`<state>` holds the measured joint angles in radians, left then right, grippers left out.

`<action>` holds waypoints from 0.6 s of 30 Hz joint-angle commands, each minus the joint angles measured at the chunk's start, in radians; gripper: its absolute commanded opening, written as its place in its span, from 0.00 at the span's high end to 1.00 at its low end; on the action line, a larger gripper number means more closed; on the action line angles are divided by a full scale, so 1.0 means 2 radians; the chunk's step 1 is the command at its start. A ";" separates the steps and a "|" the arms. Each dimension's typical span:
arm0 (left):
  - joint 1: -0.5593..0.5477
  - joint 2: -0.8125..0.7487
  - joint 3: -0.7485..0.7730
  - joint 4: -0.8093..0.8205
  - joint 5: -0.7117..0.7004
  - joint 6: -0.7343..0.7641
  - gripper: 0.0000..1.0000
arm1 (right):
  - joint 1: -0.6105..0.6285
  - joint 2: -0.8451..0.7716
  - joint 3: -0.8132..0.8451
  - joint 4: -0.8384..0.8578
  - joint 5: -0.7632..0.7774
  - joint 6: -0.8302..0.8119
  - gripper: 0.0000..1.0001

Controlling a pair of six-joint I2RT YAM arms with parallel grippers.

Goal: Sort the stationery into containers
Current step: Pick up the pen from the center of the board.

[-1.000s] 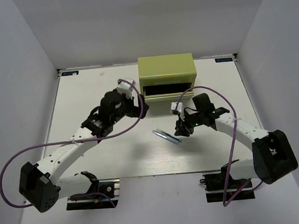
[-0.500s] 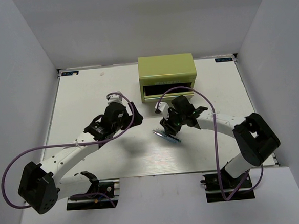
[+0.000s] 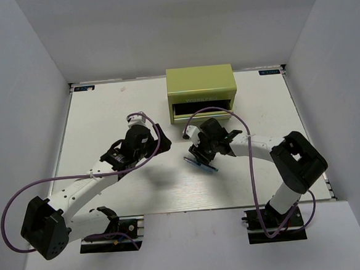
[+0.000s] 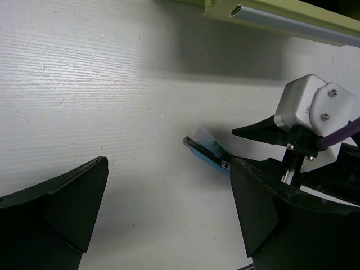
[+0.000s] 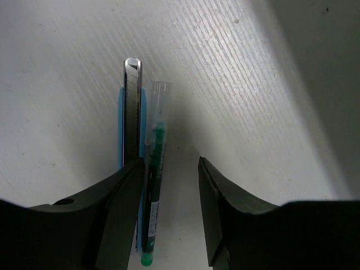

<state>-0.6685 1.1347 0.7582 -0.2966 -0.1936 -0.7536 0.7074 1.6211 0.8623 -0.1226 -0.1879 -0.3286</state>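
A teal-green pen [image 5: 151,191] and a pale blue-silver pen [image 5: 130,112] lie side by side on the white table [image 3: 104,115], also seen from above [image 3: 203,163]. My right gripper [image 5: 171,191] is open and low over them; the green pen lies between its fingers, against the left one. My left gripper [image 4: 169,202] is open and empty, left of the pens [image 4: 206,149]. The yellow-green chest [image 3: 201,81] stands at the back with one drawer [image 3: 203,110] pulled open. The red pen and the white pen are out of view.
The drawer's silver handle strip [image 4: 292,22] runs along the top of the left wrist view. The right gripper's white housing [image 4: 310,107] sits close to my left gripper's right finger [image 4: 264,208]. Purple cables loop over both arms.
My right gripper has moved left and come down over the two pens. My left gripper has drawn back from the open drawer toward the near left.
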 commanded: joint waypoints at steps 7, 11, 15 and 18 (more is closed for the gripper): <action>0.002 -0.017 -0.009 -0.007 -0.006 -0.008 0.01 | 0.004 0.016 0.014 0.022 0.026 0.003 0.50; 0.002 -0.017 -0.013 -0.007 -0.006 -0.008 0.01 | 0.004 0.015 0.005 0.025 0.038 -0.010 0.50; 0.002 -0.017 -0.013 -0.007 -0.006 -0.019 0.01 | 0.003 0.012 -0.008 0.025 0.032 -0.021 0.58; 0.002 -0.012 -0.013 -0.011 -0.006 -0.034 0.01 | 0.001 0.013 -0.012 0.014 0.015 -0.023 0.69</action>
<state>-0.6685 1.1347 0.7425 -0.3088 -0.1951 -0.7902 0.7090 1.6447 0.8528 -0.1009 -0.1326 -0.3584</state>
